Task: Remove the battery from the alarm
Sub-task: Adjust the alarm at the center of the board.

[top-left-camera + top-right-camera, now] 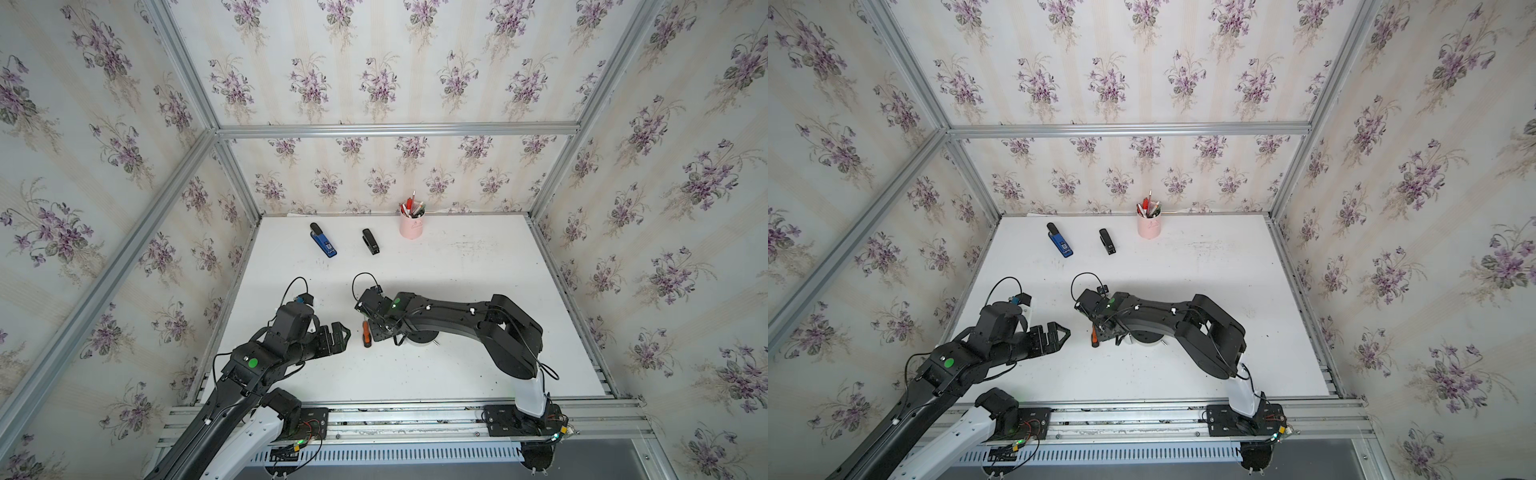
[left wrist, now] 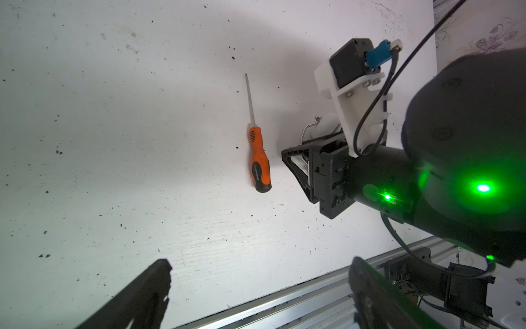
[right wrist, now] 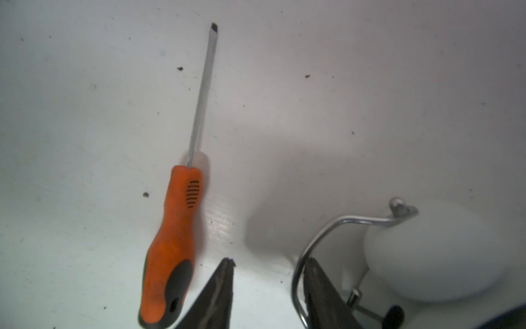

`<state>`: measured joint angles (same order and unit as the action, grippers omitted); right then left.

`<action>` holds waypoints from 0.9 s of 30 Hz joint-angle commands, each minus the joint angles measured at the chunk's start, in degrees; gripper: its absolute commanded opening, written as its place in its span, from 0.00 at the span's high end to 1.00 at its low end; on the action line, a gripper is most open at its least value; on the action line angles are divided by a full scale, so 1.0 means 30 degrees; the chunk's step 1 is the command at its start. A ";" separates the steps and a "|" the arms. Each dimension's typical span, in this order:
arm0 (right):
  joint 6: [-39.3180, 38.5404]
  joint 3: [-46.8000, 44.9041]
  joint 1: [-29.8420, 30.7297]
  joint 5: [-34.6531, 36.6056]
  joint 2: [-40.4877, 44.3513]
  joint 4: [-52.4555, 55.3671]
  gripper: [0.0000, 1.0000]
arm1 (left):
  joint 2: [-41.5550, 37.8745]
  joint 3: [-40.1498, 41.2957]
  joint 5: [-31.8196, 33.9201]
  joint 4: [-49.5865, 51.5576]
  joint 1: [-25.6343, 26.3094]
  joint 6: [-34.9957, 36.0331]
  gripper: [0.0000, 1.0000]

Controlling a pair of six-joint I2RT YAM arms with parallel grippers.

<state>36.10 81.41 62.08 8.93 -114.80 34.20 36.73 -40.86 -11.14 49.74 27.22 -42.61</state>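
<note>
Our right claw (image 3: 270, 266) stands part open with only bare tabletop (image 3: 85, 114) between its jaws. One finger is right against the wire handle (image 3: 327, 228) of the alarm (image 3: 432, 250), which lies under that arm. The screwdriver (image 3: 173, 242) lies loose just beside, gripped by nothing. Our left claw (image 2: 260, 267) hangs wide open and empty on the screwdriver's other side. We cannot see the battery in any view, and we judge it sits in the alarm's back. To do this well, we should steady the alarm with one claw before the other reaches in, and keep the handle from snagging.
</note>
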 commanded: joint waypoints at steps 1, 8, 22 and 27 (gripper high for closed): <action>0.0745 -0.0022 -0.0152 -0.1493 0.0841 -0.0795 0.42 | 0.0017 -0.0083 -0.0009 -0.0039 -0.0025 0.0049 0.00; 0.1796 -0.1736 -0.2194 -0.4789 0.5199 -0.2493 0.34 | 0.0769 -0.0691 -0.3818 -0.2386 -0.0003 0.0767 0.00; 0.0932 -1.1509 -1.2994 -1.1307 1.3368 -0.4602 0.27 | 1.6344 -0.9824 -0.6561 -0.3762 0.4324 0.6797 0.00; 0.0722 -1.2694 -1.3269 -1.2363 1.2506 -0.6082 0.30 | 1.9566 -1.1485 -0.6289 -0.3563 0.4581 0.6913 0.00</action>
<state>39.05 44.47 22.70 -23.31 -76.99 21.28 93.30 -73.76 -29.89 37.71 40.49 -24.25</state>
